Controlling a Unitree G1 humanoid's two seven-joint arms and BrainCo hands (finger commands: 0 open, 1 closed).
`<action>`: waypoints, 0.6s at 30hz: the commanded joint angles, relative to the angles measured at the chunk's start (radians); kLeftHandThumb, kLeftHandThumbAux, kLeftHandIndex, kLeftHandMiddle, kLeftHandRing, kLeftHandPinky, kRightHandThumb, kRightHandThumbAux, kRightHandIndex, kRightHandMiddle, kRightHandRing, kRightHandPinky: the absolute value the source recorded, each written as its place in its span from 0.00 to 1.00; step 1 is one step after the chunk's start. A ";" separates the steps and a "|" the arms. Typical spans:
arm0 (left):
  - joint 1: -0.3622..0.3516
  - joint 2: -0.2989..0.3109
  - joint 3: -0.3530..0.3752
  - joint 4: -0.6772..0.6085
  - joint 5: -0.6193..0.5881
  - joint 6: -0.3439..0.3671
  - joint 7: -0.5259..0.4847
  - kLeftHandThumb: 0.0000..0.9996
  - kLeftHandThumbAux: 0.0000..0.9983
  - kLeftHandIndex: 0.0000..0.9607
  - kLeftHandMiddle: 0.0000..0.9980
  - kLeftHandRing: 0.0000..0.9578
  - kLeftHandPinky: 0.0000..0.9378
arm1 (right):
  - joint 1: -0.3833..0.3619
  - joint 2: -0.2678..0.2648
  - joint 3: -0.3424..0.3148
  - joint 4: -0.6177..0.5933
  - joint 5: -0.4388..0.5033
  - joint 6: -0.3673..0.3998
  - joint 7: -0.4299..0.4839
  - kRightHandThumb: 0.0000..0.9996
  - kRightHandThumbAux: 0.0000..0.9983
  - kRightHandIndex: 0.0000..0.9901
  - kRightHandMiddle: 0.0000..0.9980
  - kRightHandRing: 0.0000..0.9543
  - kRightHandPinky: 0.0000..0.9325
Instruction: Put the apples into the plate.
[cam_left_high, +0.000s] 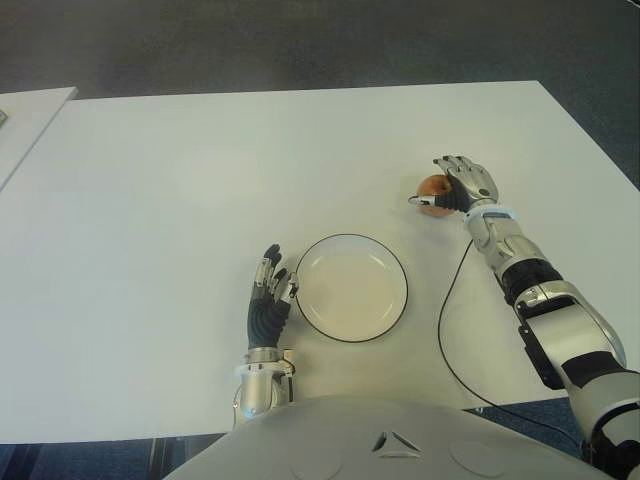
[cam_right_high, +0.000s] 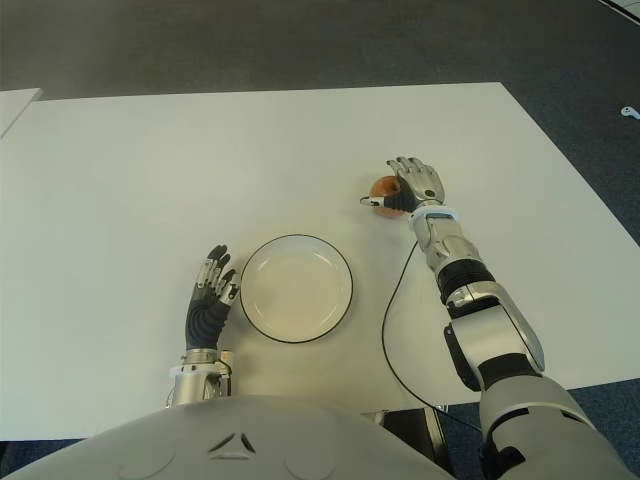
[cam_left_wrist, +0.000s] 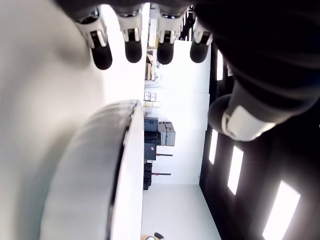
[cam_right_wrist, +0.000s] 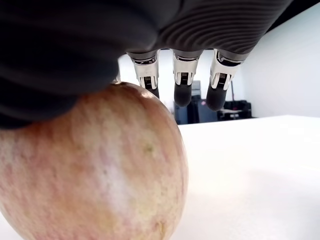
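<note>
One red-yellow apple (cam_left_high: 431, 191) sits on the white table (cam_left_high: 200, 180), to the right of and beyond the plate. My right hand (cam_left_high: 466, 184) is cupped over it from the right. In the right wrist view the apple (cam_right_wrist: 90, 165) lies under the palm, and the fingertips (cam_right_wrist: 183, 85) hang past it without closing on it. The thumb shows at the apple's near left side. The white plate (cam_left_high: 352, 287) with a dark rim is bare. My left hand (cam_left_high: 270, 300) shows just left of the plate, fingers straight and holding nothing.
A thin black cable (cam_left_high: 447, 330) runs from my right forearm across the table to its near edge. A second white table (cam_left_high: 25, 120) stands at the far left. Dark carpet lies beyond the far edge.
</note>
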 joint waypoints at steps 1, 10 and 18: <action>0.000 -0.033 -0.003 0.022 0.008 0.016 0.006 0.13 0.57 0.00 0.02 0.00 0.00 | -0.017 0.025 0.023 0.099 0.024 -0.017 -0.021 0.21 0.31 0.00 0.00 0.00 0.00; 0.019 -0.035 -0.015 -0.011 0.027 0.016 0.009 0.13 0.59 0.00 0.03 0.00 0.00 | -0.035 0.043 0.051 0.180 0.053 -0.042 -0.070 0.21 0.33 0.00 0.00 0.00 0.00; 0.037 -0.041 -0.024 -0.046 0.012 0.031 0.001 0.13 0.61 0.00 0.04 0.01 0.00 | -0.044 0.050 0.072 0.217 0.069 -0.060 -0.096 0.21 0.33 0.00 0.00 0.00 0.00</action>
